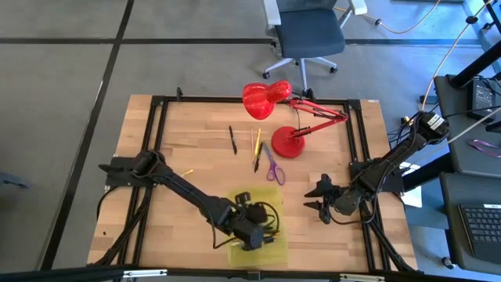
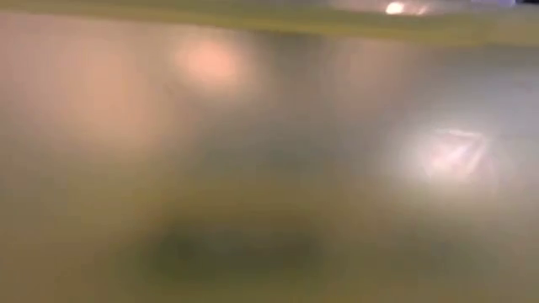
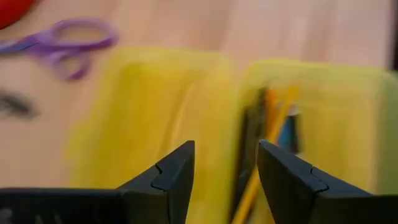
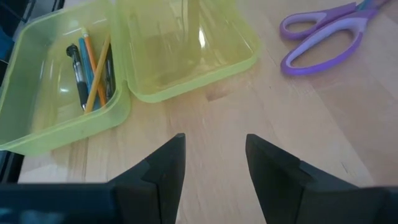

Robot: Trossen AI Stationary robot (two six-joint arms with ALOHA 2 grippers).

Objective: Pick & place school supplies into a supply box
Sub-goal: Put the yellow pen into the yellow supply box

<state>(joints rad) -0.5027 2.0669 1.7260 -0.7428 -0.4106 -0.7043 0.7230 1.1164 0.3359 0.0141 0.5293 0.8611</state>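
The supply box (image 1: 272,247) (image 4: 155,56), translucent yellow-green, lies open in two halves at the table's near edge. One half holds several pens and pencils (image 4: 92,70) (image 3: 268,143); the other half is bare. My left gripper (image 1: 262,229) (image 3: 226,171) hovers open over the box, above the ridge between the halves. My right gripper (image 1: 321,197) (image 4: 214,168) is open, low over bare wood to the right of the box. Purple-handled scissors (image 1: 272,166) (image 4: 320,37) (image 3: 62,42) and four loose pens (image 1: 255,149) and pencils lie flat farther back. The box wall (image 2: 269,151) blocks the low view.
A red desk lamp (image 1: 274,106) stands on its round base (image 1: 288,143) at the far middle, just behind the scissors. A small yellow piece (image 1: 188,171) lies near the left arm. Bare wood stretches between the box and my right gripper.
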